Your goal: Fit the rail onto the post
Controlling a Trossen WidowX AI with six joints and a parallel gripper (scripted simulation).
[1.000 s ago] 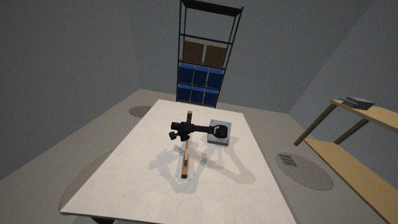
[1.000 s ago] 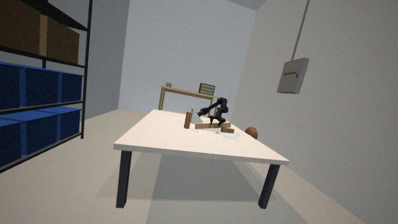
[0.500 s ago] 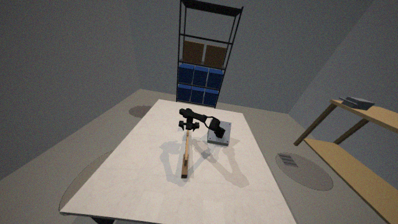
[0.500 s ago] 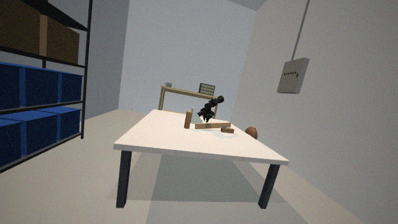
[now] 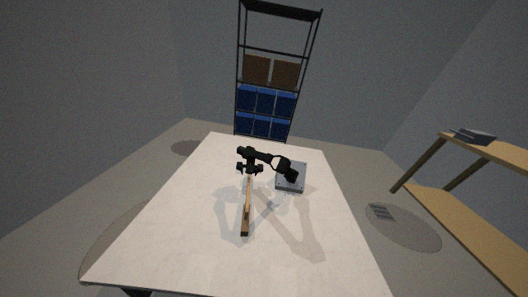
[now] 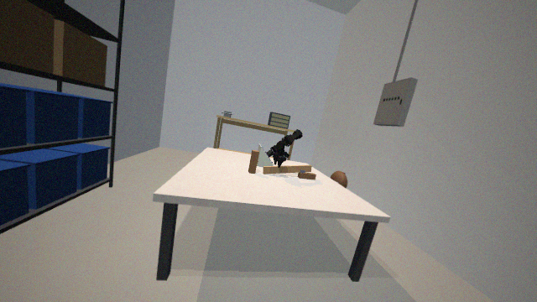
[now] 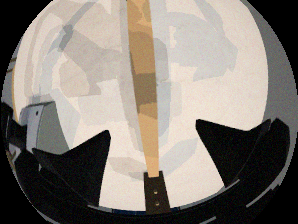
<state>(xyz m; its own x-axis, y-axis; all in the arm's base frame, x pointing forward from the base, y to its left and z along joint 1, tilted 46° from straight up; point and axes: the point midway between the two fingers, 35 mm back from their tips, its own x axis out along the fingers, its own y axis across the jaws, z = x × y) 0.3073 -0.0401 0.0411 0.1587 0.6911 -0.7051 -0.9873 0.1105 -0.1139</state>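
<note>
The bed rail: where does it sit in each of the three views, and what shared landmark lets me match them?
Top: the bed rail runs down the table's middle, from under the open pincer.
Exterior: a low, nearly horizontal bar right of the post.
Wrist: a vertical strip centred between the fingers.
Shared landmark: the pincer, above the rail's post-side end.

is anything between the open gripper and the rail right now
Nothing visible does. In the wrist view the rail runs straight up the gap between the open gripper fingers, with only bare table on either side.
</note>
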